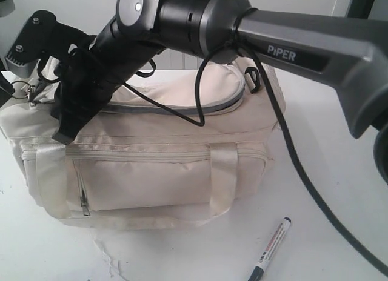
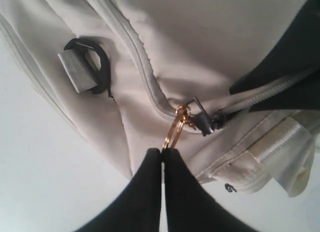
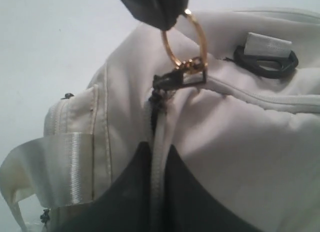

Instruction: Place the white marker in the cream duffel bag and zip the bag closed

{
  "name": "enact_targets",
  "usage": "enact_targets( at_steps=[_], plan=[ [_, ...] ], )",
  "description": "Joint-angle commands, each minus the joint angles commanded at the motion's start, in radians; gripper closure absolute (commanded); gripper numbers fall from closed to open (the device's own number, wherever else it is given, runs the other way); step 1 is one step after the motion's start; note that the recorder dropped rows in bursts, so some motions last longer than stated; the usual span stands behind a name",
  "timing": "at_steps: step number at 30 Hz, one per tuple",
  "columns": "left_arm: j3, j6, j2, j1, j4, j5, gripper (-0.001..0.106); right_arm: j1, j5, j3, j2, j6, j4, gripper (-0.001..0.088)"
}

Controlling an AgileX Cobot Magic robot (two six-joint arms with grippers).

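We see a white table bearing the cream duffel bag. At the bag's left end, the right gripper is pinched on the top zip seam and the left gripper is clamped on the zip pull. The white marker lies on the table in front of the bag, outside it. The pull is a small gold ring.

Illumination is bright and diffuse. The cream duffel bag casts faint shadow on the washed-out table; wrist-view foregrounds blur.
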Motion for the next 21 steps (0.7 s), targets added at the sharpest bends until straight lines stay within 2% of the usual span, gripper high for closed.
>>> enact_targets(
  at_steps=[6, 8, 11, 18, 21],
  plan=[
    [0.000, 0.013, 0.024, 0.000, 0.089, -0.017, 0.105, 0.000, 0.004, 0.000, 0.000, 0.000, -0.039, 0.0868],
    [0.000, 0.007, 0.024, 0.000, 0.111, -0.059, 0.105, 0.000, 0.004, 0.000, 0.000, 0.000, -0.046, 0.0868],
    [0.000, -0.066, 0.024, 0.000, 0.257, -0.092, 0.105, 0.000, 0.004, 0.000, 0.000, 0.000, -0.046, 0.0868],
    [0.000, -0.070, 0.024, 0.000, 0.299, -0.107, 0.105, 0.000, 0.023, 0.000, 0.000, -0.009, -0.053, 0.0868],
    [0.000, -0.070, 0.024, 0.019, 0.306, -0.105, 0.105, 0.000, 0.054, 0.000, -0.004, -0.009, -0.088, 0.0868]
  ],
)
